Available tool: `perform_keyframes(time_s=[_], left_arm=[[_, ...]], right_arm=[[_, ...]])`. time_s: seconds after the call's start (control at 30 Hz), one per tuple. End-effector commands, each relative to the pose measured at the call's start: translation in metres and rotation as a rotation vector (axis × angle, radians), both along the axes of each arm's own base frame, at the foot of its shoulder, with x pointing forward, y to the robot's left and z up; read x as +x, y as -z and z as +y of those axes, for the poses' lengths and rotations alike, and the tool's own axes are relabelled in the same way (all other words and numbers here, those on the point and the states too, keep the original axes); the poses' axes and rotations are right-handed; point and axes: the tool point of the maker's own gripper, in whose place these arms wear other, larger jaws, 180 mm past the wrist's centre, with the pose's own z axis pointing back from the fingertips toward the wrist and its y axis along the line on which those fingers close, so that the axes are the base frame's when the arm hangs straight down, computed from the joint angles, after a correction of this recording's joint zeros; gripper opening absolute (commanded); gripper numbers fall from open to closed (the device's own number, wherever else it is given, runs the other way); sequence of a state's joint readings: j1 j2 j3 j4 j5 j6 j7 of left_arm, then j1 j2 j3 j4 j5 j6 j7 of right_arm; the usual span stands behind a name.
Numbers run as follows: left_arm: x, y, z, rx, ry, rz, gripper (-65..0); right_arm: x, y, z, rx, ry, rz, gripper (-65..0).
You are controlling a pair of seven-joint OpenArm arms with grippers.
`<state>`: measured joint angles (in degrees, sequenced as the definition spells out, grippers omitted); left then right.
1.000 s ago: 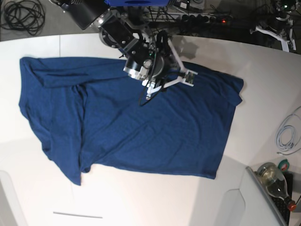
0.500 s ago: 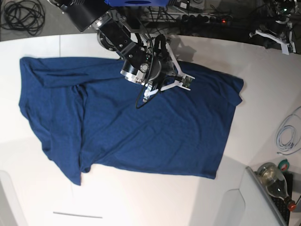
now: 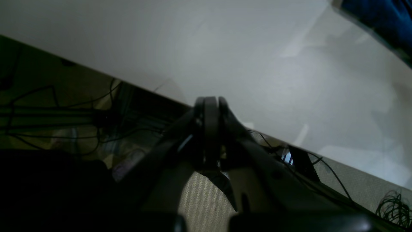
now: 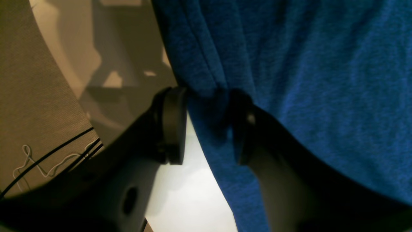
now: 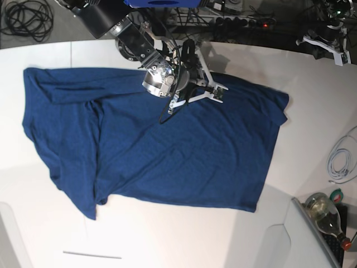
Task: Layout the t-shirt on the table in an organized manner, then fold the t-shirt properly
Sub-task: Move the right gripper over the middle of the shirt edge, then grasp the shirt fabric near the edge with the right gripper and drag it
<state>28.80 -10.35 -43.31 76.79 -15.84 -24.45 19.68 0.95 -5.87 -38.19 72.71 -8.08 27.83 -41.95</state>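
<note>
Closest to my right wrist camera, the right gripper (image 4: 206, 125) has its jaws partly apart with a bunched hem of the t-shirt (image 4: 305, 80) pinched up between them; whether the pads have actually clamped the cloth I cannot tell. From the left wrist camera the left gripper (image 3: 207, 129) is fully closed on nothing, hanging over the bare edge of the table (image 3: 225, 48).

In the base view the t-shirt (image 5: 167, 145) lies spread on the table (image 5: 312, 111), its long axis running left to right across it. One end at the shirt's left is rumpled with a fold doubled over; the right end lies flatter. The right gripper (image 5: 192, 92) sits at the shirt's far edge, about midway along.

I judge the layout mostly done but not tidy. Smoothing that left end remains, and no fold has begun.
</note>
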Motion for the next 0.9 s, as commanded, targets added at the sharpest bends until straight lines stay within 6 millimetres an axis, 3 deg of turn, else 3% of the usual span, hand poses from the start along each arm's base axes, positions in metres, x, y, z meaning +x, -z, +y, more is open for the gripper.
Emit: perform_keyframes(time_s=[0.0,0.1,0.4,0.67,0.87], left_arm=[[0.004,-0.010,0.008,0.027,0.009,-0.025,-65.0],[0.004,-0.009,0.007,0.026,0.009,-0.023,-65.0],[0.004,-0.009,0.007,0.026,0.009,-0.023,-65.0],[0.004,-0.009,0.007,0.026,0.009,-0.023,-65.0],[0.004,-0.009,0.007,0.026,0.009,-0.023,-65.0]], right_arm=[[0.013,-0.013,0.011,0.042,0.005,-0.034,-53.0],[0.014,-0.014,0.011,0.042,0.005,-0.036,-59.9],[0.013,-0.013,0.006,0.013,0.006,-0.030,-61.1],[0.029,-0.031,0.005,0.006,0.010,-0.078,-61.1],[0.037,-0.033,0.004,-0.003,0.013,-0.092,-60.9]])
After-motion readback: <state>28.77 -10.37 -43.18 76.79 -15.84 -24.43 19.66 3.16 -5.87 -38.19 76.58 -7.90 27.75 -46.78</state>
